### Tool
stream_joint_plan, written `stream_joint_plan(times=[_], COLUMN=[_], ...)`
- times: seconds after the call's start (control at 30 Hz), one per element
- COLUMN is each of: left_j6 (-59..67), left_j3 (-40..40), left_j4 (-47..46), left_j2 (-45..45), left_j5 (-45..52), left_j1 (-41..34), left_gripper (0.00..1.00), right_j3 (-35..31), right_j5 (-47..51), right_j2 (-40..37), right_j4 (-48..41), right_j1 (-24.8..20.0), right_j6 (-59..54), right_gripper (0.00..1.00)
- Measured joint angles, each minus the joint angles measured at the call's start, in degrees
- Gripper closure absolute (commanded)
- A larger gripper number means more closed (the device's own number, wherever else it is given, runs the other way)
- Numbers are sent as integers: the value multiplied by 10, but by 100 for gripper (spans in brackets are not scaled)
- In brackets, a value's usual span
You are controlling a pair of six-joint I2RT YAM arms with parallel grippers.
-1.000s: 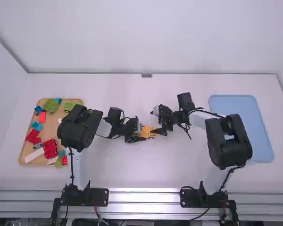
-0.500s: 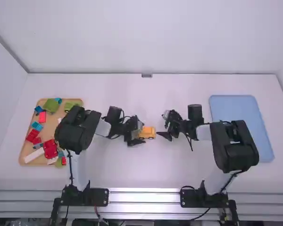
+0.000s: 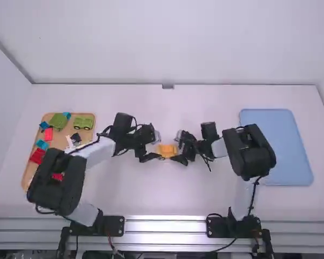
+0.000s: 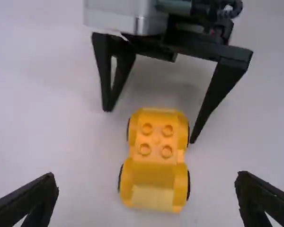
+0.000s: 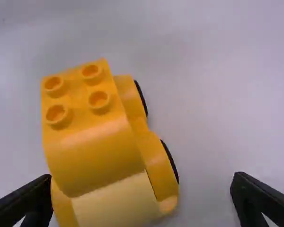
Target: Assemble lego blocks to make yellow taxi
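Between the two grippers, near the middle of the table, stands the yellow car point(image 3: 166, 150), with black wheels and several studs on its top point(image 4: 155, 151). My left gripper point(image 3: 154, 147) is just left of it in the high view; the left wrist view has this gripper point(image 4: 147, 181) open, fingers wide apart on either side of the car. My right gripper point(image 3: 177, 149), at the car's right, is also open. In the right wrist view the car point(image 5: 99, 142) lies toward one finger of the right gripper point(image 5: 143, 181), with a wide gap to the other.
A wooden tray point(image 3: 26, 174) at the left holds red blocks, blue blocks and green pieces point(image 3: 83, 122), one of them wheeled. A blue tray point(image 3: 275, 145) lies at the right, beside the right arm.
My right gripper first drew off to the right from the car, then came back left beside it. The left arm's elbow swung out left and its gripper shifted slightly up the picture.
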Motion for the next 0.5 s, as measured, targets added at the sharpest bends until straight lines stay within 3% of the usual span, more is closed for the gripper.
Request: stream_joint_plan(times=[0.17, 0.4, 0.5], left_j6=[-47, -183, -240], left_j3=[0, 0, 0], left_j4=[-43, -38, -29], left_j2=[-77, -164, -181], left_j5=[-86, -213, -261], left_j1=[0, 2, 4], left_gripper=[1, 1, 1], right_j3=[24, 57, 69], right_j5=[-50, -40, -33], right_j2=[11, 44, 58], right_j4=[1, 2, 0], right_j1=[4, 56, 75], right_j6=[-33, -53, -53], right_gripper=[2, 0, 6])
